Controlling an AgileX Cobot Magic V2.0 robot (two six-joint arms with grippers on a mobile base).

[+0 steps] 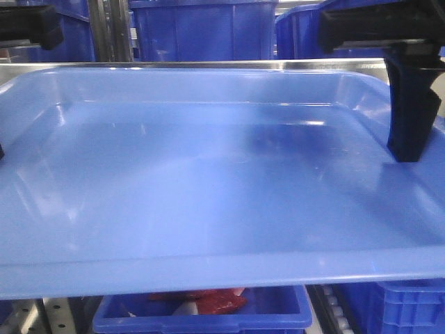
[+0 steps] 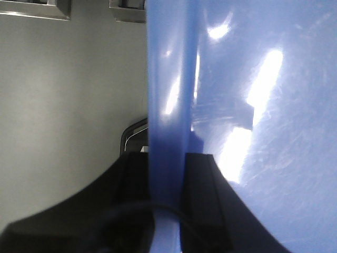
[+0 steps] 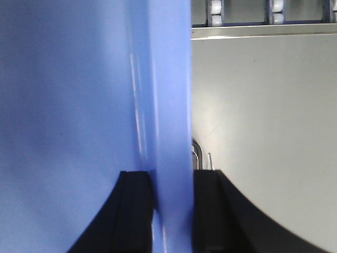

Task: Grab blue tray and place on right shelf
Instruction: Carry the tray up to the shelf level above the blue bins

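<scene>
The blue tray [image 1: 208, 195] fills the front view, held level and empty. My right gripper [image 1: 411, 149] is shut on its right rim; one black finger stands inside the tray wall. My left gripper is almost out of the front view; only its arm [image 1: 28, 24] shows at the top left. In the left wrist view my left gripper [image 2: 167, 158] is shut on the tray's rim [image 2: 168, 95]. In the right wrist view my right gripper [image 3: 172, 174] clamps the rim [image 3: 171, 95]. The steel shelf rail [image 1: 208, 64] shows just behind the tray's far edge. Grey steel surface [image 3: 263, 116] lies under the tray.
Deep dark-blue bins [image 1: 201, 28] stand behind the tray. Another dark-blue bin [image 1: 118, 321] with a red object [image 1: 208, 300] sits below its front edge. A perforated upright [image 1: 59, 316] is at the lower left. White rollers [image 3: 216, 8] line the far side.
</scene>
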